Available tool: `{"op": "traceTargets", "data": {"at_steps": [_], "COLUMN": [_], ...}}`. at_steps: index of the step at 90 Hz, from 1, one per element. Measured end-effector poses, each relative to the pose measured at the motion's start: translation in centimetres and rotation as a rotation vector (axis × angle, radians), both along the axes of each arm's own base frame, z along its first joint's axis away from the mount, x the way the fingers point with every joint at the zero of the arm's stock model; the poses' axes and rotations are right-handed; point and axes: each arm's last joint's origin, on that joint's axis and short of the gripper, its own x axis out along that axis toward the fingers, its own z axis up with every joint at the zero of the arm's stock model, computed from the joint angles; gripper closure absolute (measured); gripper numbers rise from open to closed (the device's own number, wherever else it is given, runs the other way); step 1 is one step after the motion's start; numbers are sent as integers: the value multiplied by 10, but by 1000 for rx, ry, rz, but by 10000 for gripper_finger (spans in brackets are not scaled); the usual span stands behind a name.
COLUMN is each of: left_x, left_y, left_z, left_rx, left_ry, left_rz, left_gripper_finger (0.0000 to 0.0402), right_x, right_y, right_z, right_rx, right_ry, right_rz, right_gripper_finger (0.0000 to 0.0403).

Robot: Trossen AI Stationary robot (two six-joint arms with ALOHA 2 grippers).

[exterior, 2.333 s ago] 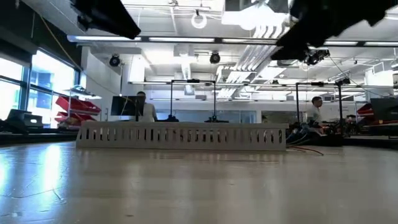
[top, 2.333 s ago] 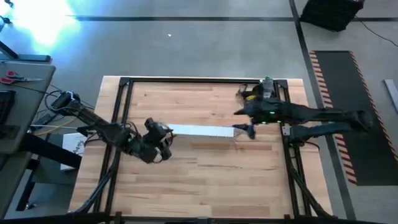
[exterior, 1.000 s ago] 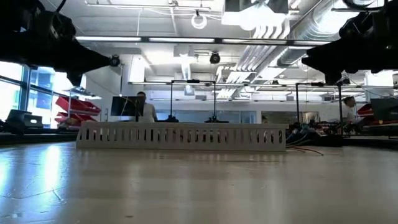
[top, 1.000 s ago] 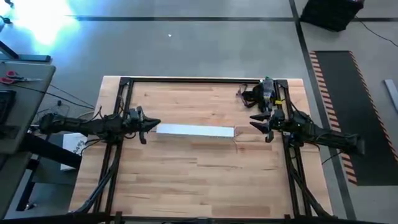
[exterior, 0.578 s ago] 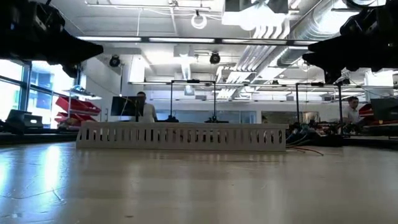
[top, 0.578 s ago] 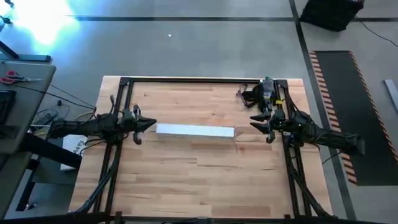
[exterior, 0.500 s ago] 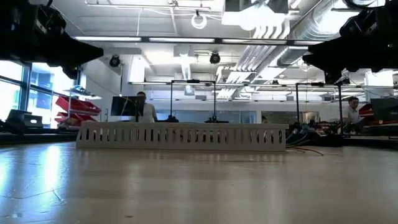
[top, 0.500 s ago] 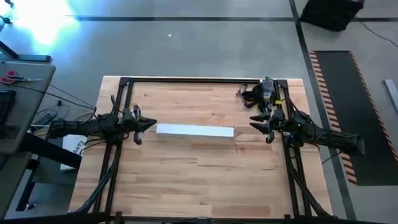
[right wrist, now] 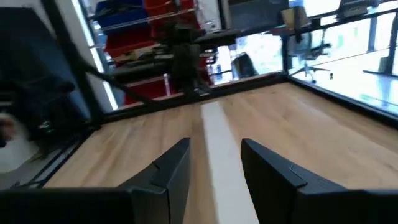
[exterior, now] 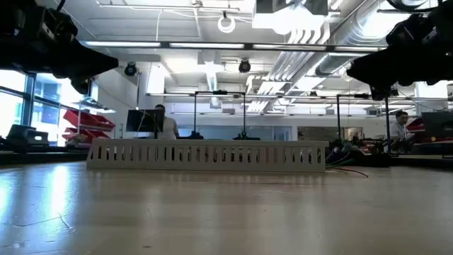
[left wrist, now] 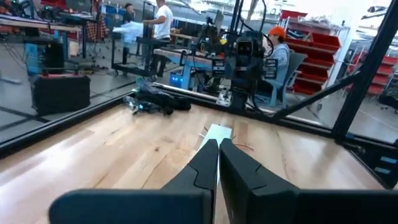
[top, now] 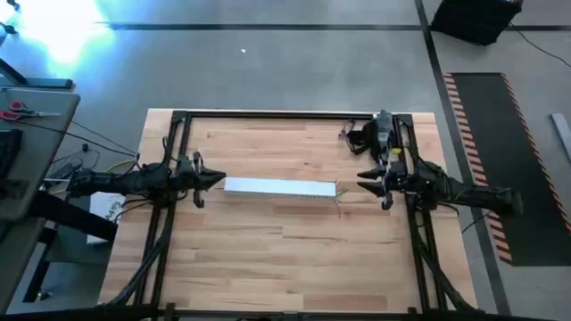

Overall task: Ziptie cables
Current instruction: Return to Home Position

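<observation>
Wooden table (top: 285,259): white duct (top: 279,186) between left gripper (top: 220,181) and right gripper (top: 364,184).

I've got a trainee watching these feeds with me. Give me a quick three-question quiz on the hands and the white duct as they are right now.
1. True or false: the white duct lies between the left hand and the right hand, and neither hand touches it.
2. Which hand has its fingers spread apart? A. left B. right C. both
3. Fill in: seen from above, the duct's top is ___ (open or closed).

Key: 1 true. 2 B: the right wrist view shows the duct through the gap between the spread fingers, while the left fingers meet. 3 closed.
</observation>
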Motion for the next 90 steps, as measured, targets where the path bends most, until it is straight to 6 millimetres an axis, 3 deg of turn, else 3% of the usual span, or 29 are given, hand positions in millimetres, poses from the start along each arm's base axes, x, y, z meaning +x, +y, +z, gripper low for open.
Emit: {"op": "traceTargets", "data": {"at_steps": [20,90], "left_x": [0,0], "left_y": [0,0], "left_z": [0,0], "left_rx": [0,-1], "left_ry": [0,0], "left_rz": [0,-1], "left_gripper_finger": [401,401], "right_x": [0,0], "right_y": [13,13], "right_z": [-4,-4], "right_rx": [2,1], "right_ry": [37,37], "right_rz": [137,128], "right_gripper_finger": [275,275]}}
